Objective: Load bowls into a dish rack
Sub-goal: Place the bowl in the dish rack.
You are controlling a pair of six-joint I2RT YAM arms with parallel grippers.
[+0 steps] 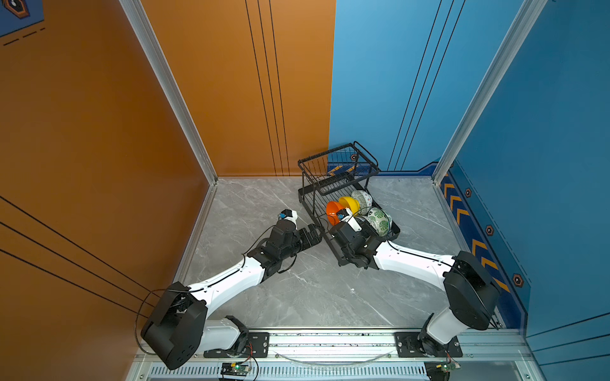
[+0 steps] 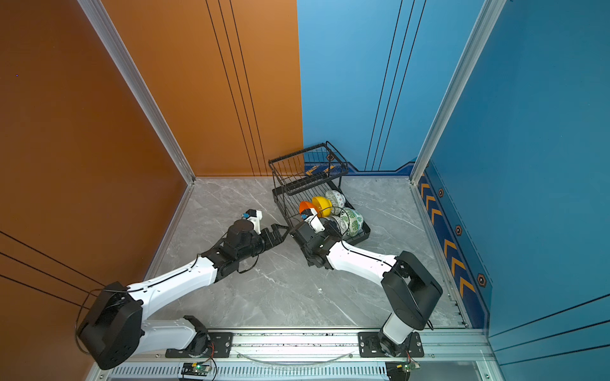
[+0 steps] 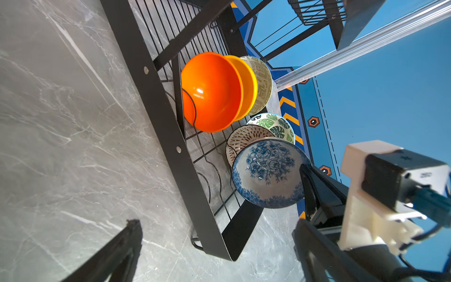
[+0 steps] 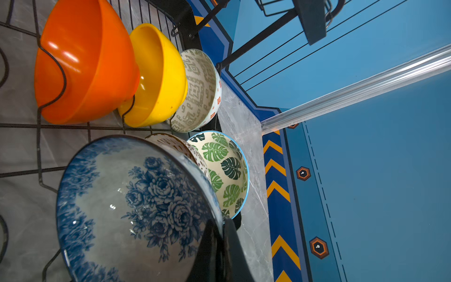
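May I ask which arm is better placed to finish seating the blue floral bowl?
Right: the right gripper is shut on the rim of the blue floral bowl in the dish rack; the left gripper hangs open outside.

text: none legible | print on black-and-white camera module (image 3: 390, 175): too blurred to read | signs: orange chevron arrows (image 4: 278, 168) and orange-rimmed hexagon badges (image 4: 303, 173) on dark-blue wall band (image 4: 278, 217) along the table's right edge

Grey marbled floor (image 1: 313, 297) is enclosed by an orange wall (image 1: 82, 132) and blue walls (image 1: 379, 82); corners are edged by aluminium posts (image 1: 163, 76).
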